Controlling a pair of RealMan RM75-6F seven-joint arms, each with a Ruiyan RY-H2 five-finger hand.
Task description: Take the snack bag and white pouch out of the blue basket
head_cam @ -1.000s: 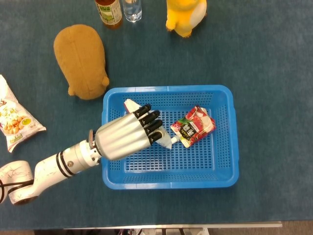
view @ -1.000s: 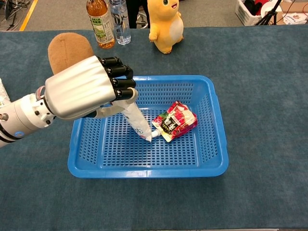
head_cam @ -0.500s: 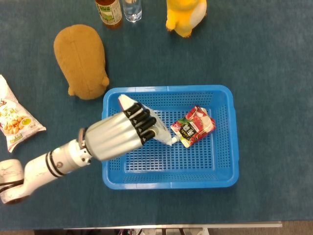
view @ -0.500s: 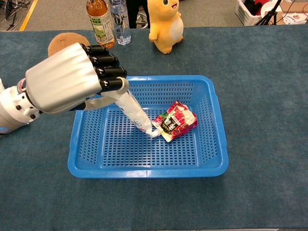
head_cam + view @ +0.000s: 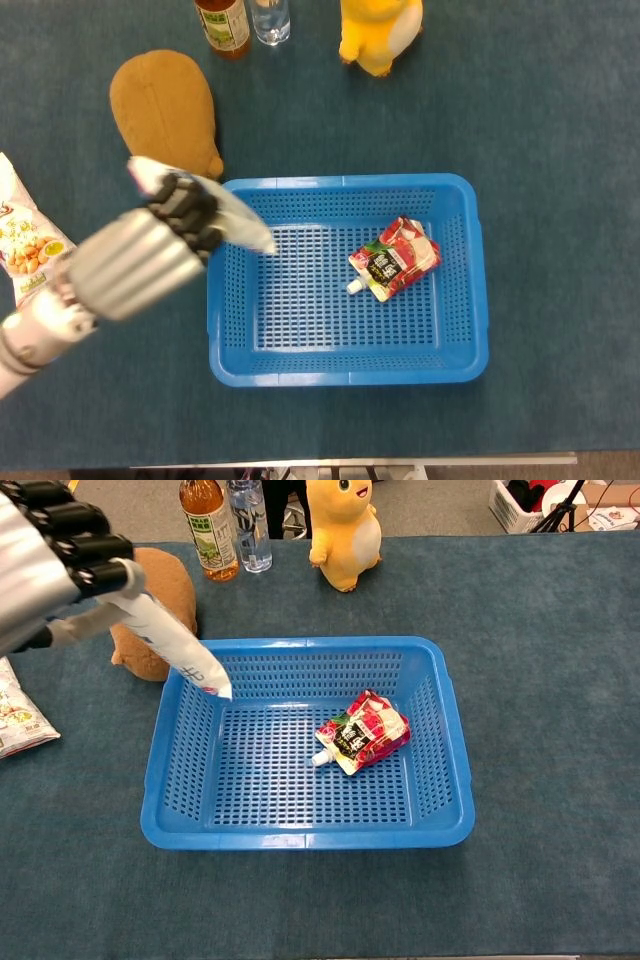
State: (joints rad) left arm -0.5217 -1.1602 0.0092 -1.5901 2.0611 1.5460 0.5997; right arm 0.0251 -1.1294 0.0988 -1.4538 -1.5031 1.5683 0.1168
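Observation:
My left hand [image 5: 135, 265] grips the white pouch [image 5: 235, 215] around its middle, raised over the left wall of the blue basket [image 5: 345, 375]. In the chest view the left hand [image 5: 45, 550] sits at the top-left corner, and the white pouch [image 5: 175, 645] hangs slanted, its lower tip above the blue basket [image 5: 300, 838] near the far left corner. The snack bag [image 5: 25, 245] lies on the table left of the basket; the chest view shows the snack bag [image 5: 15, 715] at the left edge. My right hand is out of sight.
A red spouted pouch [image 5: 395, 258] lies inside the basket towards its right. A brown plush [image 5: 165, 110] sits just behind the basket's left corner. A yellow plush toy [image 5: 380, 30], a tea bottle [image 5: 222, 22] and a clear bottle [image 5: 270, 18] stand at the back.
My left hand has lifted the white pouch off the basket floor and carried it up and to the left, over the basket's left wall. The red pouch stayed put.

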